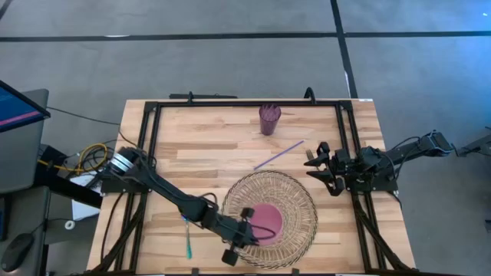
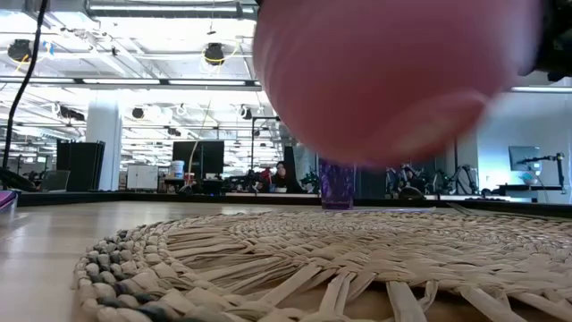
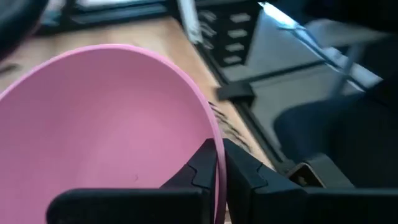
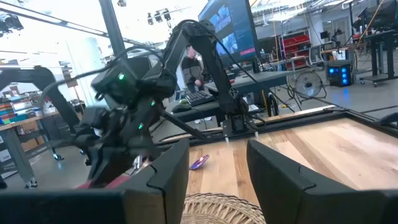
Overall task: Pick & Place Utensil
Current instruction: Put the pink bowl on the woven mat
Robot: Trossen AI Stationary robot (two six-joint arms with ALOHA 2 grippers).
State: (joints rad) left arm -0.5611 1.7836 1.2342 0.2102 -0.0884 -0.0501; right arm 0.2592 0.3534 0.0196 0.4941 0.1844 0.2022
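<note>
A pink bowl [image 1: 266, 218] hangs over the round woven mat [image 1: 295, 192], held by my left gripper [image 1: 244, 231], which is shut on it at the table's near side. In the low view the bowl [image 2: 393, 80] floats above the mat [image 2: 340, 259]. A thin purple stick [image 1: 278, 155] lies flat on the wood beyond the mat. A teal utensil [image 1: 186, 241] lies near the table's near left edge. My right gripper [image 1: 321, 167] waits open at the right edge, touching nothing; its fingers stand apart in its wrist view [image 4: 217, 168]. My left gripper holds the pink bowl by its rim [image 3: 211, 140], pinched between the two fingers, one finger [image 3: 198, 171] inside the bowl and the other [image 3: 245, 174] outside. It comes at the rim from the table's near-left side. The bowl is lifted clear of the mat.
A purple cup [image 1: 269, 119] stands upright near the far edge, also seen in the low view [image 2: 338, 183]. A small purple thing [image 4: 199, 162] lies on the wood beyond the mat. Black frame rails [image 1: 149, 130] run along the table's sides. Bare wood shows left of the mat.
</note>
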